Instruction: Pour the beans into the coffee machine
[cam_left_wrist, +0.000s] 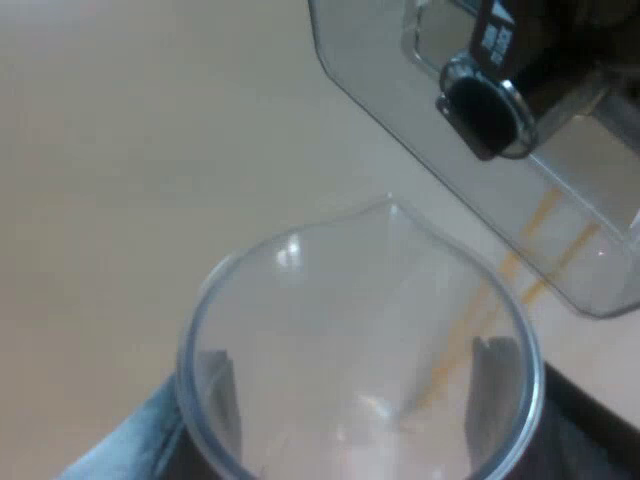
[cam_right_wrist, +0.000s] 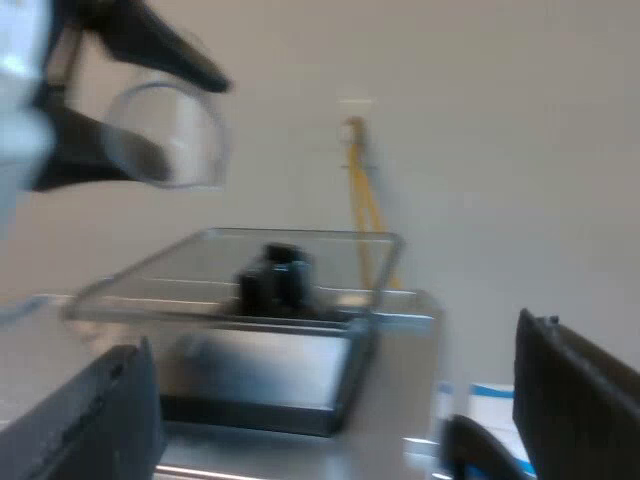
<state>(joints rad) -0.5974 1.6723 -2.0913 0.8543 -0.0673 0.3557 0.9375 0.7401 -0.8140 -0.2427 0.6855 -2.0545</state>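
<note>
My left gripper (cam_left_wrist: 355, 400) is shut on a clear measuring glass (cam_left_wrist: 350, 300); its fingers (cam_left_wrist: 495, 385) show through the glass wall on both sides. I see no beans inside the glass. Close beyond its rim is the espresso machine's clear bean hopper (cam_left_wrist: 400, 70) with a black knob (cam_left_wrist: 485, 110). In the right wrist view the hopper (cam_right_wrist: 250, 270) sits on the machine's top with its lid off and the black knob (cam_right_wrist: 275, 275) inside. Above the hopper, the left gripper (cam_right_wrist: 90, 100) holds the glass (cam_right_wrist: 165, 135) tipped on its side. My right gripper (cam_right_wrist: 330, 350) is open in front of the hopper, holding nothing.
The machine's metal top (cam_right_wrist: 400, 420) spreads below my right fingers. A blue and white object (cam_right_wrist: 490, 400) lies beside the machine. A plain pale surface (cam_left_wrist: 120, 150) lies behind the glass.
</note>
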